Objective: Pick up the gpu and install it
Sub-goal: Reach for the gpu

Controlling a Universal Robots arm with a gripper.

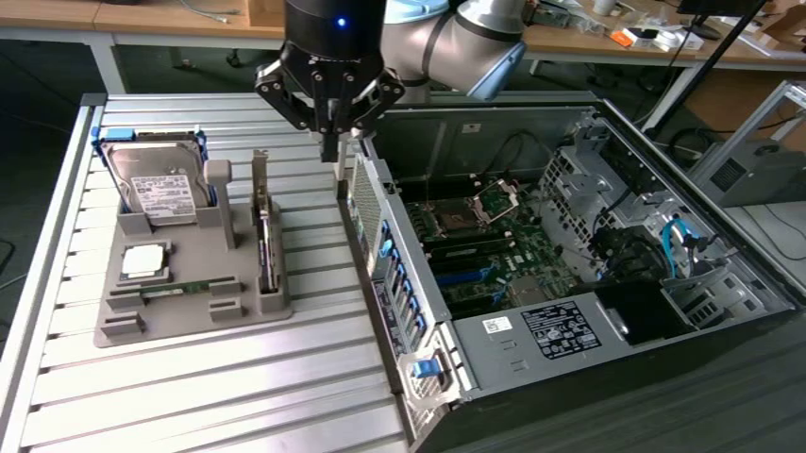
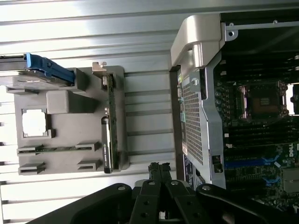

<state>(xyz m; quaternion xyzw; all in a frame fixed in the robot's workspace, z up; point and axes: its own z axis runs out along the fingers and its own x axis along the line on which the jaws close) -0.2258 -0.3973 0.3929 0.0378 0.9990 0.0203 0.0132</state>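
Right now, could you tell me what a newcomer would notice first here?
The open computer case on the exterior view's right stands out, motherboard exposed. Beside it hang the arm's shut fingers, holding nothing, while the gpu stands edge-on in the grey holder on the exterior view's left.

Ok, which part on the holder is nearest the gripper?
The gpu, the thin card standing edge-on at the edge of the holder beside the case. The hard drive, CPU and memory stick sit farther from the gripper.
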